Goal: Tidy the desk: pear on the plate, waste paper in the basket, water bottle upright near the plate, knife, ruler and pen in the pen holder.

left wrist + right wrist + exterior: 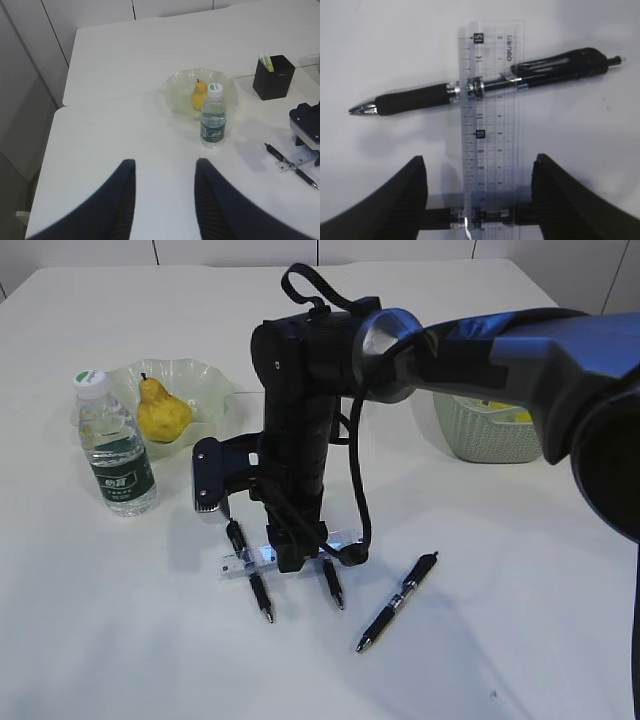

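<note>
A clear ruler (pixel 492 125) lies flat on the desk (pixel 480 570) across two black pens (pixel 420 97) (pixel 440 217). My right gripper (pixel 480 159) hangs open straight over it, one finger on each side of the ruler, holding nothing. In the exterior view it (pixel 315 555) stands at the middle front, with a third pen (pixel 398 602) to its right. The pear (pixel 162 412) sits on the green plate (pixel 215 385), and the water bottle (pixel 115 450) stands upright beside it. My left gripper (pixel 165 162) is open and empty above bare desk. I cannot make out the knife.
The grey-green basket (pixel 480 435) stands at the right behind my right arm, with a yellow scrap (pixel 515 412) showing inside. The black pen holder (pixel 273 80) stands beyond the plate with something yellow-green and white sticking out. The right arm spans the middle of the desk.
</note>
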Controlling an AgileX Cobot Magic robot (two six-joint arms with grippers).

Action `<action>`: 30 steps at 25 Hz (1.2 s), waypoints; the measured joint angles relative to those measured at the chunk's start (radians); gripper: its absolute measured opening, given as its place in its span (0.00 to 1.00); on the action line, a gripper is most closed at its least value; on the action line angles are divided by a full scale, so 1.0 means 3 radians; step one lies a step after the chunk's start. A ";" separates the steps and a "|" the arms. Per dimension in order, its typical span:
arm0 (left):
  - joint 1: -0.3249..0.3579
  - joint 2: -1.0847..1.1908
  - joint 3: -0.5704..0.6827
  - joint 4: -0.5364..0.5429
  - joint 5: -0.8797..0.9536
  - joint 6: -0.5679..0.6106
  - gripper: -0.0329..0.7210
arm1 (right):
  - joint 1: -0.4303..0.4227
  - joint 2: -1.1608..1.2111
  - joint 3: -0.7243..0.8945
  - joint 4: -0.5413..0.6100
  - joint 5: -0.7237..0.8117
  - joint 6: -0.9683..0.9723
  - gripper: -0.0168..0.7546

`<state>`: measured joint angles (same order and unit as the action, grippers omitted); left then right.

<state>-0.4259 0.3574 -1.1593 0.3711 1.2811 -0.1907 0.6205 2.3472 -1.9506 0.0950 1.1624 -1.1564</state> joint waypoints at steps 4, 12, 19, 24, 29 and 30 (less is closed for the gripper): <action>0.0000 0.0000 0.0000 0.0000 0.0000 0.0000 0.41 | 0.0000 0.0036 0.0000 -0.0028 -0.0054 -0.0005 0.69; 0.0000 0.0000 0.0000 0.0008 0.0000 0.0000 0.41 | 0.0000 0.0103 0.0000 -0.0047 -0.0134 -0.0008 0.69; 0.0000 0.0000 0.0000 0.0008 0.0000 0.0000 0.41 | 0.0000 0.0147 0.0000 -0.0063 -0.0155 -0.0013 0.69; 0.0000 0.0000 0.0000 0.0011 0.0000 0.0000 0.41 | 0.0000 0.0147 0.0000 -0.0063 -0.0155 -0.0013 0.69; 0.0000 0.0000 0.0000 0.0011 0.0000 0.0000 0.41 | 0.0000 0.0162 0.0000 -0.0065 -0.0155 -0.0013 0.69; 0.0000 0.0000 0.0000 0.0011 0.0000 0.0000 0.41 | 0.0000 0.0162 0.0000 -0.0065 -0.0155 -0.0013 0.69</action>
<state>-0.4259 0.3574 -1.1593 0.3744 1.2811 -0.1907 0.6205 2.3958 -1.9506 0.0756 1.1159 -1.1604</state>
